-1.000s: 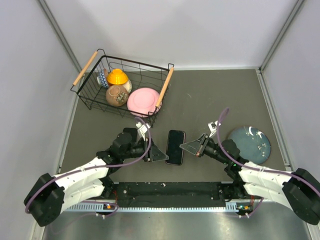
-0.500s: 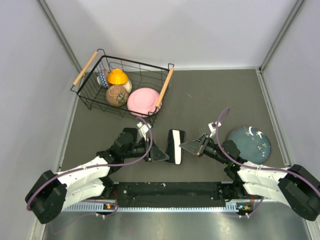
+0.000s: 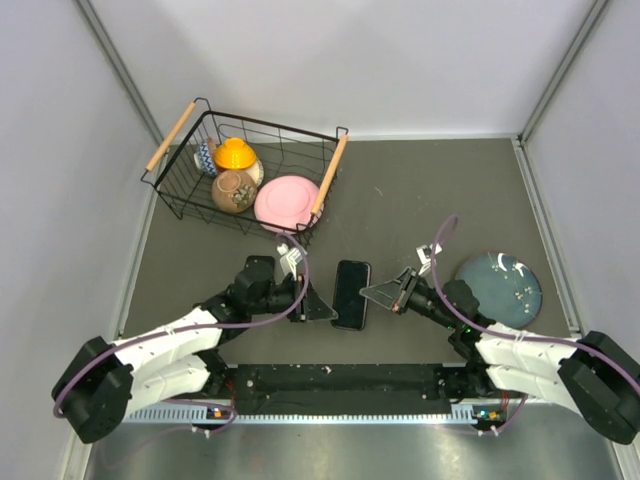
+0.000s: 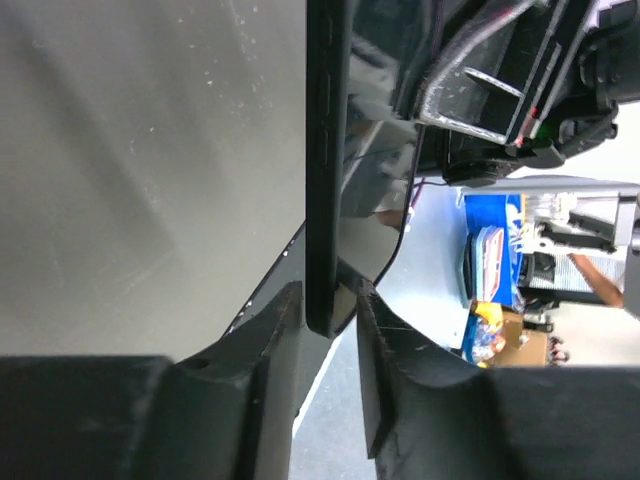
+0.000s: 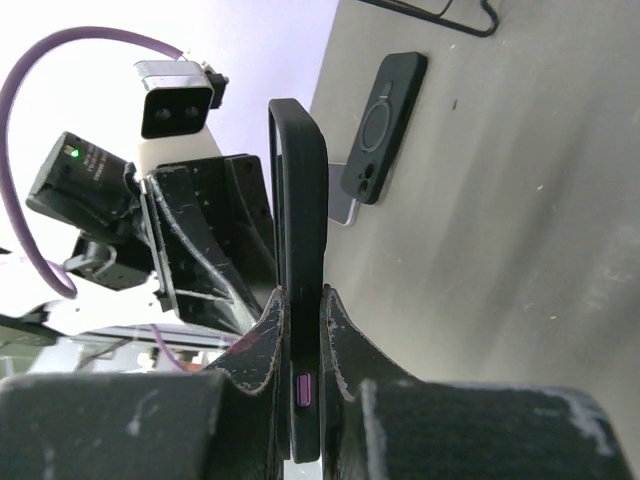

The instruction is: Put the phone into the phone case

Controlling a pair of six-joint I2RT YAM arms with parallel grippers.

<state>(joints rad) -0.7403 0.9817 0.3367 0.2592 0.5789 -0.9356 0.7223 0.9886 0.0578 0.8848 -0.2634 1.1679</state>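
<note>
**Phone between both grippers, seating left to finish**

The phone (image 3: 351,290) hung face up well above the table (image 3: 430,200), midway between the two arms. The right gripper (image 3: 374,292) was clamped narrow on the edge nearest it. In its wrist view the fingers pressed both faces of a thick matte rim with a purple button, which I took for the phone case (image 5: 298,200). The left gripper (image 3: 326,308) was also narrow but opening, its fingers loose around a corner of the opposite side. Its wrist view showed a dark side edge with two long buttons and a glossy face reflecting the room.

On that evidence the phone seemed to lie in the case already. Both wrist views were edge-on, though, so whether every corner had snapped home could not be told. A second dark slab (image 5: 385,125), back up with a ring mark and camera openings, lay flat on the table under the left arm.

The step in hand looked like pressing the last corners in. It called for the right gripper to act purely as an anchor, gripping the rim without squeezing the lip shut. The left would then squeeze through the thickness at one corner, let go, and shift along to another. The two arms should not pull or twist against each other, or the slab could spring out. Working low and level over the table would make a slip harmless, and the fingers were best set clear of the side buttons.
</note>
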